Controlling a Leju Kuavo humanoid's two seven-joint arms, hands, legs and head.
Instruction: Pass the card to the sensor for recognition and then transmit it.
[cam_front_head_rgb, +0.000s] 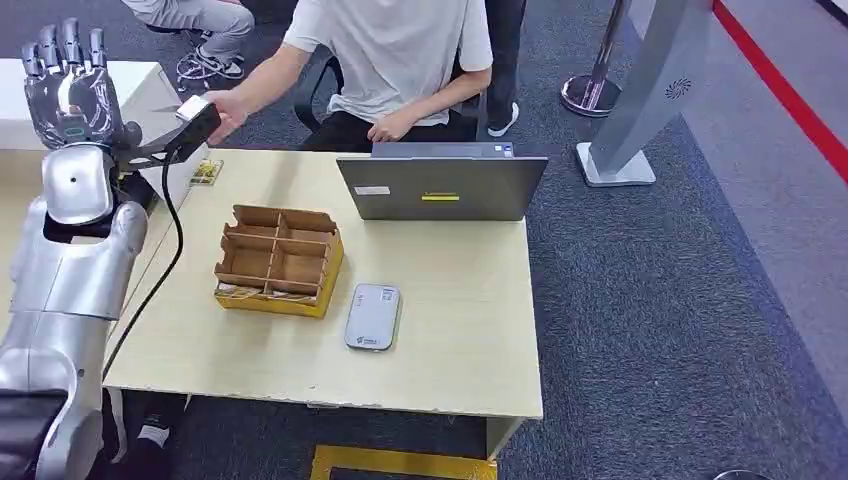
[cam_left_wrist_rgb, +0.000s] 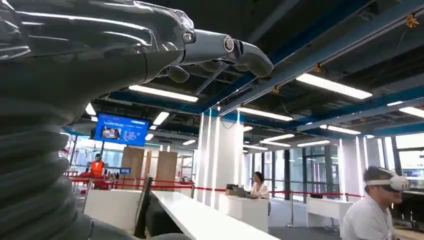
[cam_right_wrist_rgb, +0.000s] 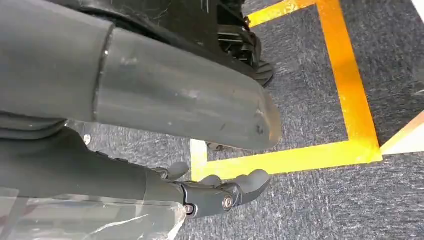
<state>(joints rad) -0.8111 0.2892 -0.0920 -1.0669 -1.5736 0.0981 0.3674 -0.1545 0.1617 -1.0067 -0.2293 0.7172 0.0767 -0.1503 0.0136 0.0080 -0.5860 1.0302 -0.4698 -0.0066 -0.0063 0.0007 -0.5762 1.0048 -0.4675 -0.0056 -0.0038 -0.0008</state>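
You see the left hand in glossy silver metal with darker matt fingers. The table has a smooth, pale wood-look top. On it the divided box is matt brown cardboard, the laptop has a smooth grey metallic lid, and the reader looks like smooth grey plastic. The floor is rough dark carpet with glossy yellow tape.
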